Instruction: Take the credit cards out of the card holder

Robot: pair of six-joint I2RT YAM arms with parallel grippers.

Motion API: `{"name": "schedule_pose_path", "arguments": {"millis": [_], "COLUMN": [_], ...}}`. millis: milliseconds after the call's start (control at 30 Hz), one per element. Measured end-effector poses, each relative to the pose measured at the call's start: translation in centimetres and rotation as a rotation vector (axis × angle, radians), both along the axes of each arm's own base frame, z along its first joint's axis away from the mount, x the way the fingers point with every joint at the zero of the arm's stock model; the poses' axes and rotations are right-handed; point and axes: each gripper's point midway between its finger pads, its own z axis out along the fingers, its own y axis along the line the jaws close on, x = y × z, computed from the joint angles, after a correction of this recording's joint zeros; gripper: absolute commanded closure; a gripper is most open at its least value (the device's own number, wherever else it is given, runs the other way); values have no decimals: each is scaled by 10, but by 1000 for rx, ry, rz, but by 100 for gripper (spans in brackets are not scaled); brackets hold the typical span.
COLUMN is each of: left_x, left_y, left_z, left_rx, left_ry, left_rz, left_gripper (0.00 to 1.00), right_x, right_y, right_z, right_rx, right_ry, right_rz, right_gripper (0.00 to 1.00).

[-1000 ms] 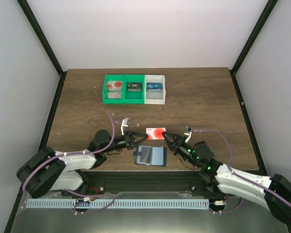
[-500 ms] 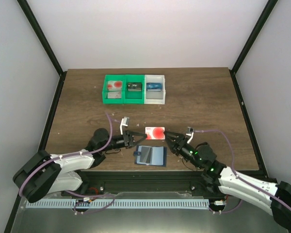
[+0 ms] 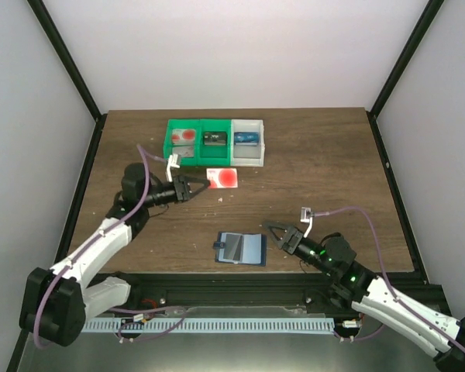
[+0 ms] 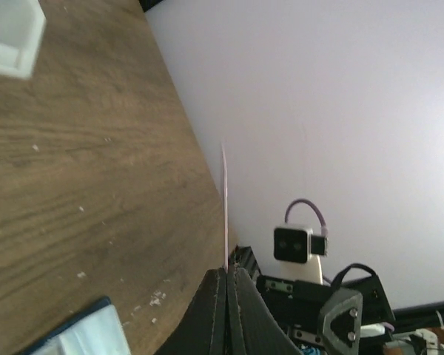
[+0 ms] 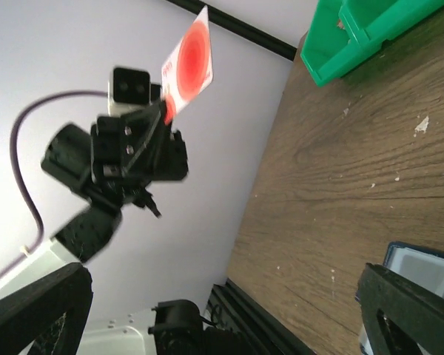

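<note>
The credit card (image 3: 222, 177), pale with a large red circle, hangs above the table just in front of the bins, with my left gripper (image 3: 204, 183) shut on its left end. In the left wrist view it shows edge-on as a thin credit card (image 4: 225, 200) rising from the shut left gripper (image 4: 228, 272). The right wrist view shows the same credit card (image 5: 191, 63) in the air. The card holder (image 3: 242, 249), dark blue with pale inner pockets, lies open on the table near the front edge. My right gripper (image 3: 273, 236) stands open and empty just right of it.
A green bin (image 3: 170, 152) at the back holds more pale cards with red marks in one compartment and a black item (image 3: 215, 139) in the other. A white bin (image 3: 257, 124) beside it holds a blue item (image 3: 247, 139). Black frame posts line the table sides.
The right gripper let go of the card, opened wide and drew back toward the front right. The left gripper carried the card from above the holder back and left toward the bins.
</note>
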Motion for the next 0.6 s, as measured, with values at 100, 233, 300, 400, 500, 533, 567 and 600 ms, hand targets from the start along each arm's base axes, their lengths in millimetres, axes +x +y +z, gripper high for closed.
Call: {"name": "schedule_pose_path", "arguments": {"millis": [100, 233, 300, 400, 500, 533, 567, 600], "left_x": [20, 60, 81, 106, 130, 137, 144, 149], "left_y": [17, 46, 62, 82, 103, 109, 116, 120], "left_z": [8, 6, 0, -12, -26, -32, -37, -41], "left_rx": [51, 132, 170, 215, 248, 257, 266, 275], "left_ry": [-21, 2, 26, 65, 107, 124, 140, 149], "left_rz": [29, 96, 129, 164, 198, 208, 217, 223], "left_gripper": [100, 100, 100, 100, 100, 100, 100, 100], "right_x": [-4, -8, -9, -11, -12, -12, -12, -12], "right_y": [-2, -3, -3, -5, -6, -7, -7, -7], "right_z": [-3, -2, 2, 15, 25, 26, 26, 26], "right_rx": [-36, -88, -114, -139, -159, -169, -178, -186], "right_ry": [-29, -66, -86, -125, -157, -163, -166, -167], "right_rz": [13, 24, 28, 28, 28, 29, 30, 30], "right_gripper": [0, 0, 0, 0, 0, 0, 0, 0]}}
